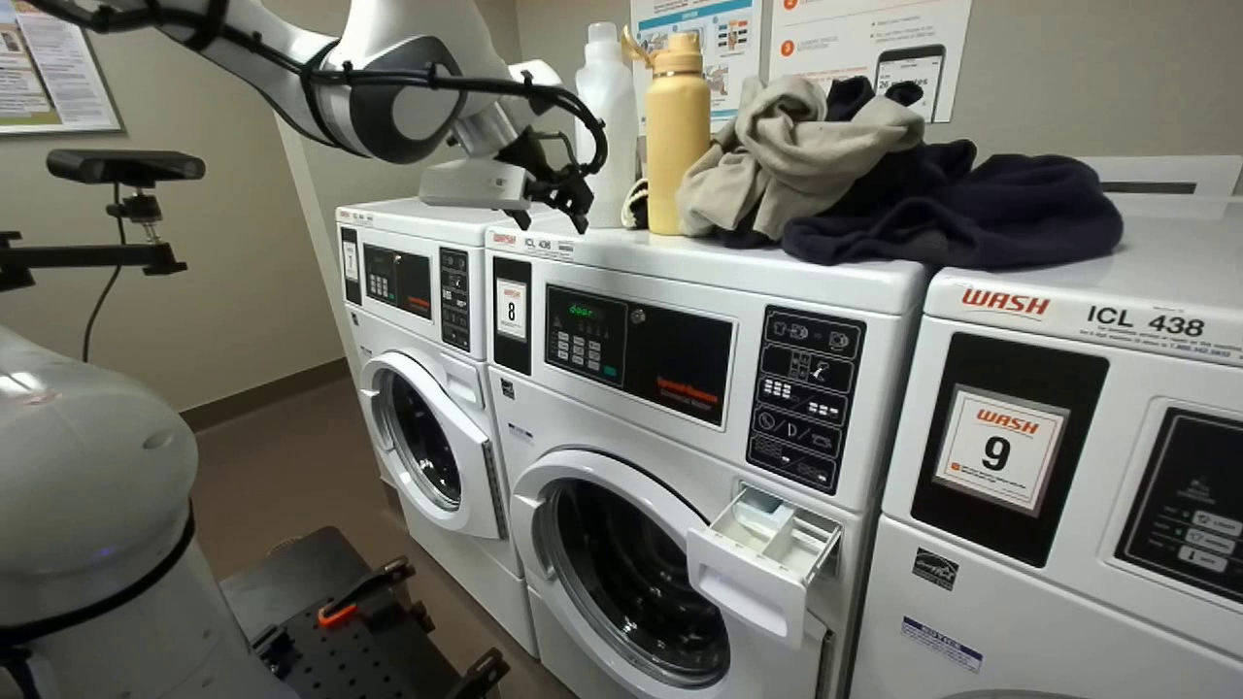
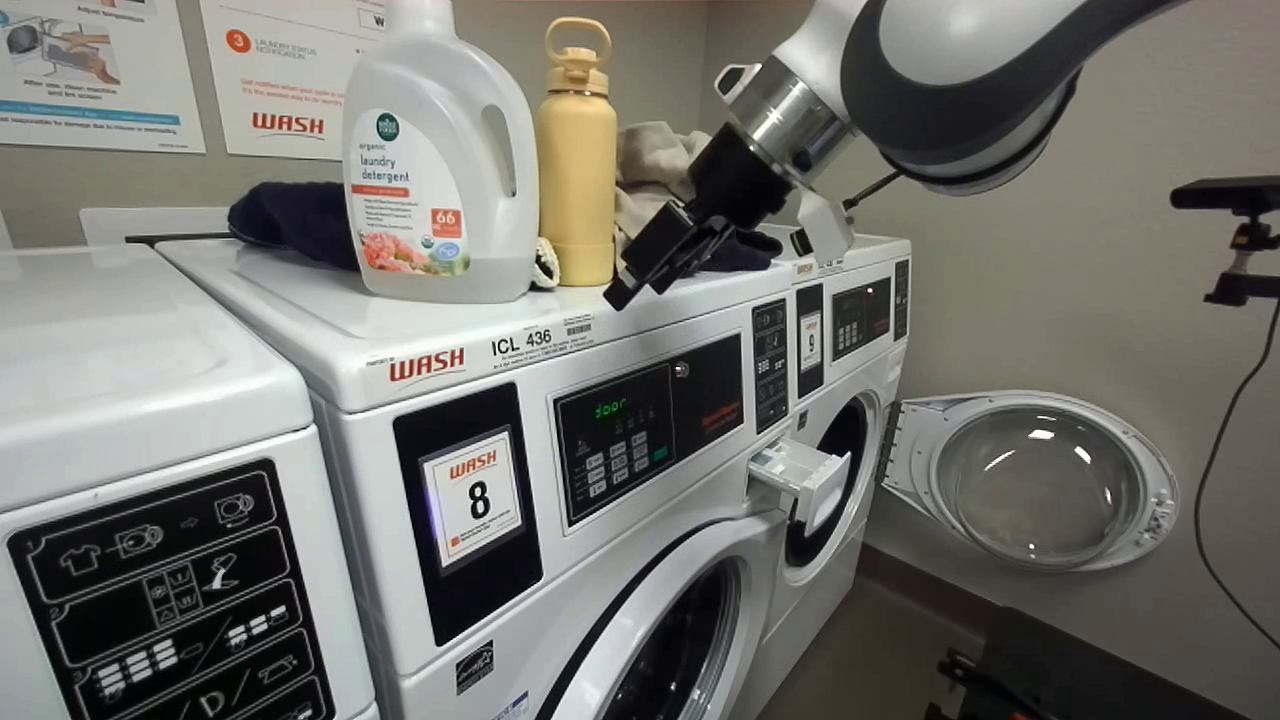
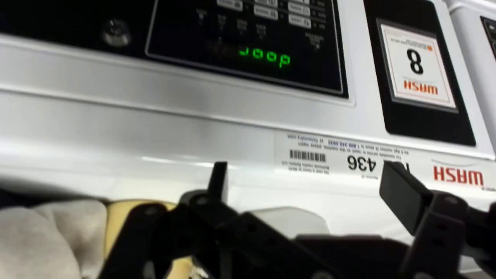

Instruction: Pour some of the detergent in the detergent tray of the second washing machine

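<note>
The detergent, a large translucent jug with a handle and label, stands upright on top of the second washing machine, the one marked 8. In the wrist view only a pale part of the jug shows behind the fingers. The detergent tray is pulled out of the machine's front, below the black panels; it also shows in an exterior view. My gripper is open and empty above the machine's front top edge, beside the jug and apart from it. Its fingers are spread wide.
A tan-yellow bottle stands close beside the jug. Grey cloth and dark navy clothes are heaped beyond it. Machine 9 and another white washer flank the second machine. Machine 9's round door hangs open.
</note>
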`<state>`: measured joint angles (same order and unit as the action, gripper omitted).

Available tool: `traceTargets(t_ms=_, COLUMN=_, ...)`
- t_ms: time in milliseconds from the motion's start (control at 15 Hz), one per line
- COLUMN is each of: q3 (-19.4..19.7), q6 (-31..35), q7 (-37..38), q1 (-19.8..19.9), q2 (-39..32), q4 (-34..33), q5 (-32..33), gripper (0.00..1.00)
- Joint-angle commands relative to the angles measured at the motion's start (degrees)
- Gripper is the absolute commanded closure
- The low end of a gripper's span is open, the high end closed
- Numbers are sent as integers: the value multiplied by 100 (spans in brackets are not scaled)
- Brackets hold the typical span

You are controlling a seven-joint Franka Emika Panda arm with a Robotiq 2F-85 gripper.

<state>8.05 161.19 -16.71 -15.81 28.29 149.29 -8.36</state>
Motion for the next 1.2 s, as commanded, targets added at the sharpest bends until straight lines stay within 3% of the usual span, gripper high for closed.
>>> traceTargets(t_ms=0, q3=-18, q6=776, q7=14, q1=-240, q2=-480, q4=-375, q5=-210, gripper=0)
traceTargets(t_ms=333, q3=-140, q6=2314, q7=373, q1=-258, q2=-1114, q4=-616, q5=-242, gripper=0)
traceTargets(t_ms=733, q3=-500, q6=3568, q7=707, q1=39, q2=-1754, q4=-901, q5=-298, gripper=0)
traceTargets(t_ms=867, q3=-777, q6=3805, q7=1171, q1=464, q2=-1871, q4=-974, q5=159, gripper=0)
traceTargets(t_ms=933, q3=-792, q6=3931, q7=849, q1=406, q2=-1914, q4=-1025, q5=-264, gripper=0)
traceTargets(t_ms=1133, q3=-1117, q6=3702, q7=717, q1=808, q2=-1802, q4=-1380, q5=-542, gripper=0)
